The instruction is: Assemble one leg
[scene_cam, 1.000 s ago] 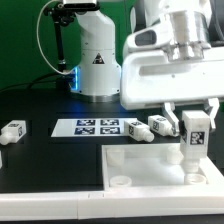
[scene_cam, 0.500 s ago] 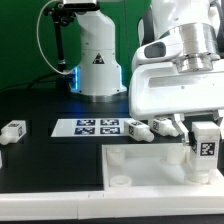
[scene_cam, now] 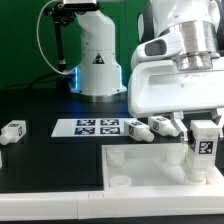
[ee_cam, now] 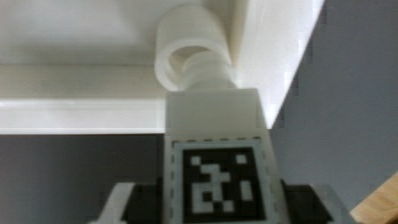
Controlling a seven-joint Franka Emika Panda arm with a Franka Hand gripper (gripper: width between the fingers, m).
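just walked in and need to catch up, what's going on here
The arm's gripper holds one leg upright at the corner of the white panel on the exterior view's right. In the wrist view the leg lines up with the round socket there. Whether it is seated cannot be told. Spare legs lie loose on either side of the marker board.

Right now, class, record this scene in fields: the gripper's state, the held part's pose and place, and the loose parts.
Gripper: gripper shut on the small white rectangular tagged leg
Leg pose: upright, tag toward the exterior camera
Leg place: at the large flat white square panel's corner, exterior view's right
Loose legs: one on the exterior view's left of the thin white marker board, two on its right
Seated: cannot tell
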